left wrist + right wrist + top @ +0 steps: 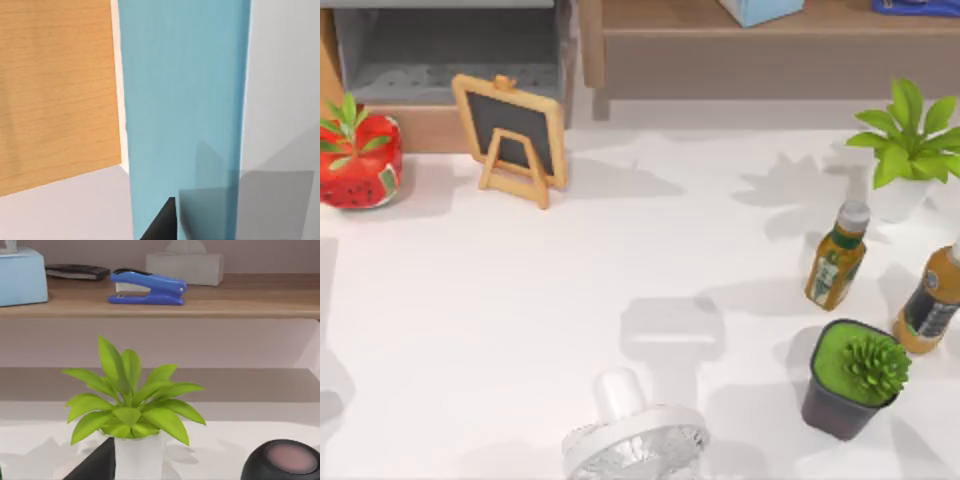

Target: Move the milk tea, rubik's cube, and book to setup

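Left wrist view: perhaps a light-blue book.

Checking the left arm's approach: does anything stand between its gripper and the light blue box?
Nothing visible does. In the left wrist view the light blue box rises directly past the left gripper; the wooden panel stands beside the box, not between.

A tall light-blue panel stands upright close to the camera, with a wooden board beside it, a pale grey surface below, and a dark gripper fingertip at the panel's base.
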`<state>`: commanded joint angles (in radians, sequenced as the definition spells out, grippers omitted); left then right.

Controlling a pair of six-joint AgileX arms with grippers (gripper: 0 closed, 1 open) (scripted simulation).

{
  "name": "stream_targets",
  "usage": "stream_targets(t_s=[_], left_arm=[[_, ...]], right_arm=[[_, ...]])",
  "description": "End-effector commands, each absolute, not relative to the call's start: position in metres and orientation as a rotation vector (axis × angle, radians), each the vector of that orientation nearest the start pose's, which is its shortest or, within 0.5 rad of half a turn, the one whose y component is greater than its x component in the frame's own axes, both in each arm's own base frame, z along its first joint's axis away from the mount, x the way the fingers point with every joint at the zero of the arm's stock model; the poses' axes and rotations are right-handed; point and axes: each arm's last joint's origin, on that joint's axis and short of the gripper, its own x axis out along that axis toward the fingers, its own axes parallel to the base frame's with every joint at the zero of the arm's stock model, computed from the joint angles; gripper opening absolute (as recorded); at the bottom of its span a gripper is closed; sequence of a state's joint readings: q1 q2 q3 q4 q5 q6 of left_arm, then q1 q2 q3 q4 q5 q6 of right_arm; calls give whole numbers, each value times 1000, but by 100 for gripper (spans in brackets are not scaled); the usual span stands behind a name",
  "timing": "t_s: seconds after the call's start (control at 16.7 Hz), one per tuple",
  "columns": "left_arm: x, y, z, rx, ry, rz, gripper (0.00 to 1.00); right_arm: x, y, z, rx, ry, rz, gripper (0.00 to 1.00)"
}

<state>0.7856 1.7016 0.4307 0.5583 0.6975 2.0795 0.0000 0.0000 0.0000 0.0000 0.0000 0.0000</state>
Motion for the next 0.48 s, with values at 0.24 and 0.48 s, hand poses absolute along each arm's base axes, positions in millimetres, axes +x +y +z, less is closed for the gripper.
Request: stream_targets(t_s=[0.24, 0.48], left_arm=[[197, 169, 85, 1540, 380, -438, 68], [197, 169, 85, 1540, 380, -438, 98]], right_arm=[[106, -1, 160, 0, 0, 0, 100], [106, -1, 160, 0, 0, 0, 100]])
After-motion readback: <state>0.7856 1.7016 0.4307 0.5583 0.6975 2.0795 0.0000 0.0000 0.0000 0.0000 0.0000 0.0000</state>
